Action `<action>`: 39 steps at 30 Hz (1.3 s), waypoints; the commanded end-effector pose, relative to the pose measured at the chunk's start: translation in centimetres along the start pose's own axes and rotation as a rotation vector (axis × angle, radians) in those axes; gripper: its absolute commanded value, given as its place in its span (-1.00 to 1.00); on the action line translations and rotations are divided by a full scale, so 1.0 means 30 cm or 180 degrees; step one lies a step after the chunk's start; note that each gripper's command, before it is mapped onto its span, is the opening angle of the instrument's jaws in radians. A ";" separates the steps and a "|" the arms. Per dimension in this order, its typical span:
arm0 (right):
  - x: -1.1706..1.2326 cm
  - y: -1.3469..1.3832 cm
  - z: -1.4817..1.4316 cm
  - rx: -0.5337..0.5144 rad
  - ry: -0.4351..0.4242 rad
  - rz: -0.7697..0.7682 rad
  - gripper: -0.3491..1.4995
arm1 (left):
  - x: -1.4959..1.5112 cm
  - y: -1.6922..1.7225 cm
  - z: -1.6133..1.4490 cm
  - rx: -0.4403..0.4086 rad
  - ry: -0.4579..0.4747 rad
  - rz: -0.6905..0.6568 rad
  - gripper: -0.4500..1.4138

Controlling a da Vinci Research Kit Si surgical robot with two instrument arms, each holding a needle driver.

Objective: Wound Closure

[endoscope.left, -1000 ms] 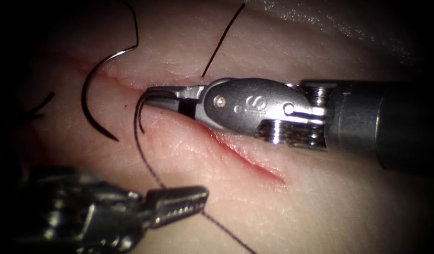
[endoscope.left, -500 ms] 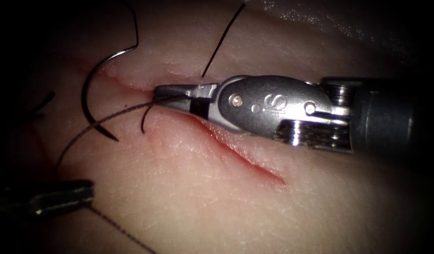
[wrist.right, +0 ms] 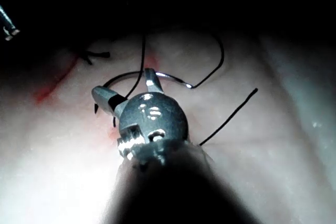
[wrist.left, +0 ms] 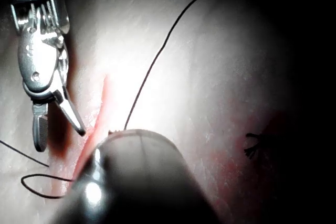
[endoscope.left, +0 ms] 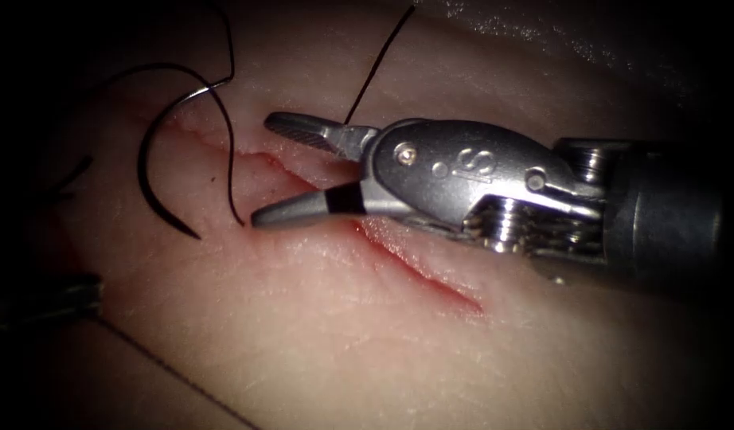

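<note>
My right tool [endoscope.left: 263,171] lies over the cut [endoscope.left: 431,275] with its jaws wide open and nothing between them; it also appears from the side [wrist.left: 60,137] and from behind [wrist.right: 123,83]. The curved needle [endoscope.left: 142,159] lies free on the tissue [endoscope.left: 367,350] at the cut's left end, held by neither tool. The thread [endoscope.left: 224,151] rises from the cut beside the lower jaw and arcs away to the left over the needle. My left tool [endoscope.left: 52,299] sits low at the dark left edge, shut on the thread.
A second strand [endoscope.left: 379,68] runs up from behind the right tool. Another strand [endoscope.left: 176,374] crosses the tissue at the lower left. A tuft of cut thread ends [wrist.left: 254,148] sits beyond the cut, and red fluid lines the cut's edges.
The right tool's jaws have opened and let go of the thread. The left tool has drawn back to the left with the thread, which now loops over the needle.
</note>
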 end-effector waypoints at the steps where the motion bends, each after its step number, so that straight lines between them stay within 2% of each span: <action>1: 0.0016 0.0028 0.0004 0.0004 0.0011 0.0007 0.98 | 0.001 0.001 0.004 0.0004 -0.0012 0.0005 -1.00; 4: 0.0026 0.0070 0.0005 -0.0022 0.0022 0.0032 0.69 | 0.003 0.000 0.006 0.0015 -0.0042 0.0058 -1.00; 6: 0.0022 0.0093 0.0017 -0.0085 0.0051 0.0033 0.18 | 0.003 -0.001 0.007 0.0012 -0.0037 0.0067 -1.00; 7: 0.0022 0.0093 0.0017 -0.0085 0.0051 0.0033 0.18 | 0.003 -0.001 0.007 0.0012 -0.0037 0.0067 -1.00; 8: 0.0018 0.0134 0.0043 -0.0198 0.0084 0.0028 -1.00 | 0.004 -0.001 0.008 0.0009 -0.0021 0.0082 -1.00; 13: 0.0030 0.0218 0.0117 -0.0379 0.0224 0.0026 -1.00 | 0.005 0.000 0.010 -0.0028 -0.0016 0.0121 -1.00; 16: 0.0016 0.0242 0.0208 -0.0438 0.0246 0.0007 -1.00 | 0.005 -0.001 0.010 -0.0028 -0.0016 0.0141 -1.00; 20: -0.0028 0.0241 0.0327 -0.0315 0.0264 -0.0067 -1.00 | 0.004 -0.002 0.011 -0.0096 0.0040 0.0150 -1.00; 22: -0.0037 0.0236 0.0357 -0.0231 0.0334 -0.0095 -1.00 | 0.003 -0.003 0.012 -0.0155 0.0115 0.0177 -1.00; 28: -0.0010 0.0207 0.0379 0.0027 0.0620 -0.0087 -1.00 | 0.000 -0.007 0.015 -0.0263 0.0208 -0.0103 -1.00; 33: 0.0010 0.0189 0.0358 0.0218 0.0696 -0.0101 -1.00 | -0.006 -0.009 0.019 -0.0268 0.0238 -0.0204 -1.00; 39: 0.0015 0.0195 0.0318 0.0245 0.0817 -0.0076 -1.00 | -0.014 -0.007 0.027 -0.0339 0.0175 -0.0268 -1.00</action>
